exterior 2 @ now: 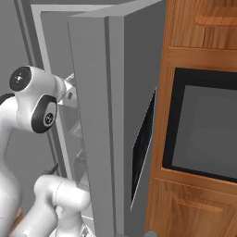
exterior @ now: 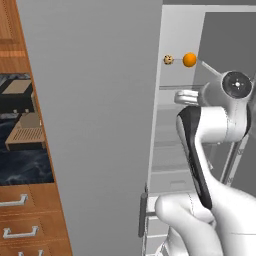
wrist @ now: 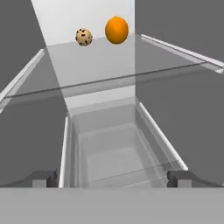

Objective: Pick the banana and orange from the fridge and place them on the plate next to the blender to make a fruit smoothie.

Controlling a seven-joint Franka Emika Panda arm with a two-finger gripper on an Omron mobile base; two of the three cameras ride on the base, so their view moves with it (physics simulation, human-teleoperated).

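Observation:
The fridge (exterior: 100,125) stands open, its grey door (exterior 2: 99,120) swung out. On a clear upper shelf (wrist: 100,65) at the back sits the orange (wrist: 117,29) (exterior: 189,59), a small smooth ball. A brown-speckled round lump (wrist: 84,36) (exterior: 168,59) lies just left of it. My gripper (wrist: 113,179) is open, its fingertips (wrist: 43,178) wide apart with nothing between them. It points into the fridge, below and well short of the orange. The banana, the plate and the blender are out of view.
A clear drawer (wrist: 118,153) lies under the shelf, right ahead of the hand. Left of the fridge is a dark counter with a black-and-tan machine (exterior: 22,97) and wooden drawers (exterior: 25,220). A built-in oven (exterior 2: 203,120) in wood cabinets stands on the right.

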